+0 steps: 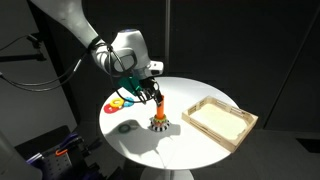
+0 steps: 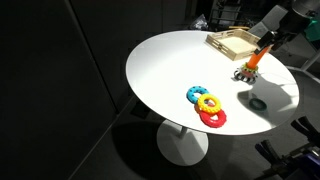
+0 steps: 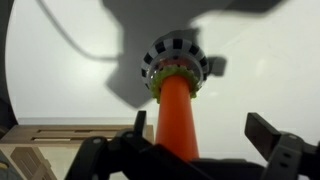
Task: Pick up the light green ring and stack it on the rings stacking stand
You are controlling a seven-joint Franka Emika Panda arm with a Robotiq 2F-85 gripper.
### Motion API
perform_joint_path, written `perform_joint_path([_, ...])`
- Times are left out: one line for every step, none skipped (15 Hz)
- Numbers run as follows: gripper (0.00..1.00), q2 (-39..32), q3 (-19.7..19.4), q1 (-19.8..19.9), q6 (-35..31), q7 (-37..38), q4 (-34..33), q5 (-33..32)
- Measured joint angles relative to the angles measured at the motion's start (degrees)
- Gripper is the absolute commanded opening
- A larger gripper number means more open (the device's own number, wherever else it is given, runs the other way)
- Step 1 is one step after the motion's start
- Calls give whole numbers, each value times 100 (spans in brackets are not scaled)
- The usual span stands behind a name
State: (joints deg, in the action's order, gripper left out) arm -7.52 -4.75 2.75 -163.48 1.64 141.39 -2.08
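Gripper (image 3: 198,122) jaws wide open, holding nothing: one finger (image 3: 137,125) sits left of the stand (image 3: 176,55) peg, other finger right. Light green ring (image 3: 157,82) is round peg bottom, on patterned base.

wooden tray (image 1: 207,131) — near table (image 2: 170,70) edge | blue ring (image 2: 197,93), yellow ring (image 2: 209,103), red ring (image 2: 214,118) — overlapping | teal ring (image 2: 257,103) apart

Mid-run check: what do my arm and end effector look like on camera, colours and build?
The arm has smooth, rounded white shells with a dark band at a joint. Its wrist housing is white with a teal-green patch. The end effector is black. In the wrist view its fingers look dark, blocky and angular. No markings are legible.
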Motion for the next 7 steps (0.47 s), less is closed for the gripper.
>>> perform_joint_path([100, 49, 94, 15, 117, -180, 14, 261])
perform_joint_path([100, 108, 204, 31, 251, -426, 27, 587])
perform_joint_path([100, 173, 303, 42, 387, -705, 37, 918])
perform_joint_path([100, 232, 372, 48, 480, -902, 45, 1133])
perform_joint_path([100, 281, 403, 49, 529, -972, 56, 1204])
perform_joint_path([100, 310, 411, 51, 548, -979, 68, 1208])
perform_joint_path([100, 323, 413, 56, 553, -981, 79, 1208])
